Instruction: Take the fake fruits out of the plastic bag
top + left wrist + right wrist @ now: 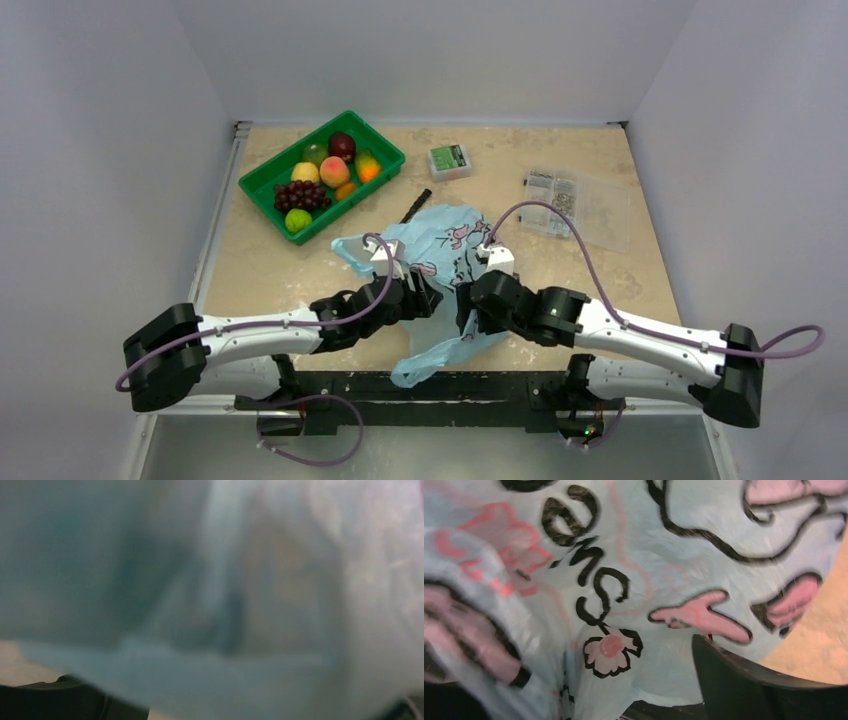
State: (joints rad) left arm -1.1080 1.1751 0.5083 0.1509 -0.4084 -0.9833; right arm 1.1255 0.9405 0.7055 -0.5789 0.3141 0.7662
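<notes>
Lying crumpled on the table (560, 270), the plastic bag (450, 235) spreads out just ahead of both grippers, and one twisted end trails back between the arms toward the near edge. The left gripper (425, 295) and the right gripper (470, 300) sit close together at the bag's near side, both against its film.

In the left wrist view the plastic bag (250, 580) fills almost the whole frame as a blurred pale-blue sheet right in front of the lens. The fingers are hidden, but the left gripper's jaws stand partly open; I cannot tell whether they hold anything.

In the right wrist view the plastic bag (664, 555) is pressed up close, with black lettering, a small flower and pink animal prints. One dark finger (749, 690) shows at the lower right, in front of the film. The other is partly covered, but this gripper is opening wide and has no grip.

The fake fruits (318, 180) lie well ahead of the left gripper and off to its left, piled in a green tray (262, 190). Whether any fruit is inside the bag cannot be made out.

A black stick (415, 205) lies just beyond the bag. Farther ahead of the right gripper are a small green box (450, 160) and, to its right, a clear compartment box (580, 205).
</notes>
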